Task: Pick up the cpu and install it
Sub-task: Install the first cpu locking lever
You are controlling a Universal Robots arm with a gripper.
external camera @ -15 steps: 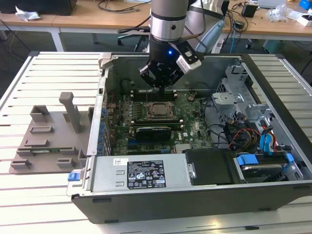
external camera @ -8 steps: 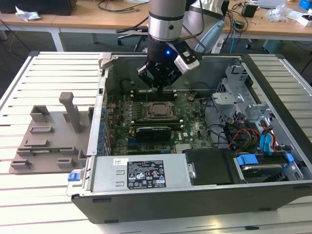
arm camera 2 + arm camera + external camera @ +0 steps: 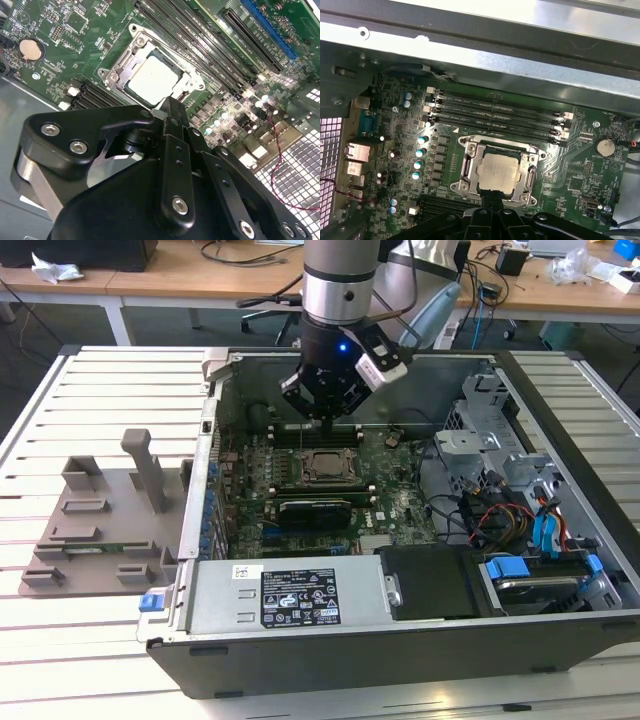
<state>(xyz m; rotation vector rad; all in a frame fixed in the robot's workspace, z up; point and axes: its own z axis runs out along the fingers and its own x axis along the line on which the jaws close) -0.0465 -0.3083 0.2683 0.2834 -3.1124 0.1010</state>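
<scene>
The cpu [image 3: 325,466], a small square chip with a silvery top, lies flat inside the metal socket frame [image 3: 324,453] on the green motherboard [image 3: 400,510] in the open computer case. Both wrist views show it seated in the frame, cpu [image 3: 152,80] and cpu [image 3: 499,172]. My gripper [image 3: 327,418] hangs just above the board, a little behind the socket. Its fingers [image 3: 170,112] are shut together with nothing between them, and their tips [image 3: 492,199] sit at the socket's edge.
A black card [image 3: 315,510] lies in front of the socket, and memory slots [image 3: 495,117] run behind it. A drive cage and cables [image 3: 500,490] fill the case's right side in the exterior view. A grey fixture plate [image 3: 100,520] stands on the slatted table left of the case.
</scene>
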